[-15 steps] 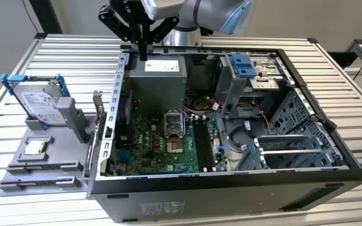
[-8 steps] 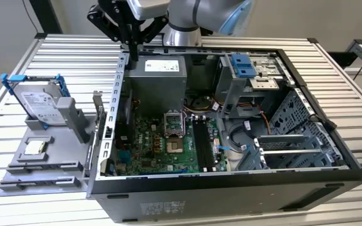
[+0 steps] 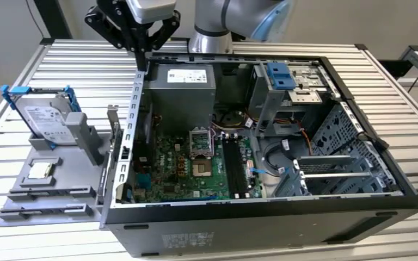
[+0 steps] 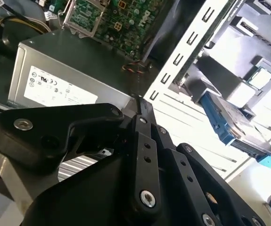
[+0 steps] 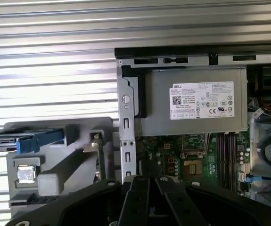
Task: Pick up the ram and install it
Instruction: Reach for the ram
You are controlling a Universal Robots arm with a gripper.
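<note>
1. The ram (image 3: 112, 124), as best I can judge, is the thin stick standing on edge in the grey holder (image 3: 63, 179). The holder sits on the slatted worktop (image 3: 71, 60), and the stick is just outside the computer case (image 3: 267, 228), by its wall on the exterior view's left. Its colour is hard to tell.
2. The hand (image 3: 144, 54) hovers over the far corner of that same wall, farther off than the ram and apart from it. Its fingers (image 4: 143, 132) are pressed together, and nothing shows between them.
3. The step in hand looks like the reach for the ram, which is not yet gripped. To do it well, the fingers would need to spread and come straight down over the stick's top edge. They should close on its flat faces near mid-length and stay clear of the case wall beside it.
4. The memory slots (image 3: 232, 163) are long and black and lie on the motherboard (image 3: 172, 163) inside the case. They appear to be empty.
5. The case lies open side up. Inside it are:
   - a grey power supply (image 3: 183, 81) at the far end;
   - a processor socket (image 3: 200, 142) near the middle;
   - a drive cage with a blue latch (image 3: 280, 76) toward the exterior view's right, with loose cables below it.
6. The grey holder also carries a hard drive (image 3: 45, 117) in a blue bracket, upright at its far end. A small square chip (image 3: 41, 169) lies flat nearer.
</note>
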